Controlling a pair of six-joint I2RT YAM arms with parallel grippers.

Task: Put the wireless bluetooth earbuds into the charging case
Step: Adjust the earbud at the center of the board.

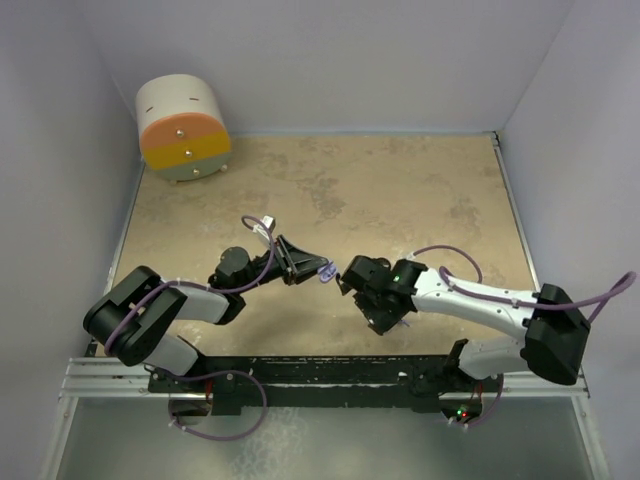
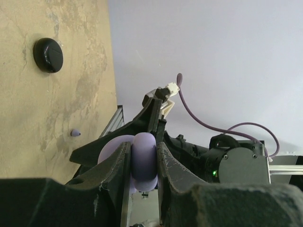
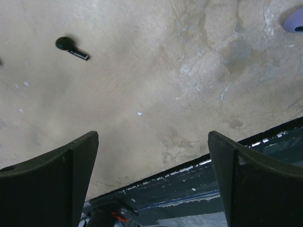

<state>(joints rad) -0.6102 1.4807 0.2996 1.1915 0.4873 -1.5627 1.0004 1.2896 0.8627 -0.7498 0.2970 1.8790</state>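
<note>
My left gripper (image 2: 144,152) is shut on the pale lavender charging case (image 2: 144,158), pinched edge-on between both pads and held above the table; from above the case (image 1: 326,270) shows at the tip of the left gripper (image 1: 308,266). A tiny lavender earbud (image 2: 75,133) lies on the table beyond it. My right gripper (image 3: 152,139) stands open with nothing between its fingers, just right of the case in the top view (image 1: 372,298). A black earbud (image 3: 71,46) lies on the table ahead of it to the left. A lavender piece (image 3: 294,20) is cut off at the frame's upper right.
A black round case (image 2: 48,55) lies on the table further off. A cylindrical box (image 1: 184,128) with white, orange and yellow bands stands at the back left corner. The dark front rail (image 3: 199,189) runs close below the right gripper. White walls surround the table.
</note>
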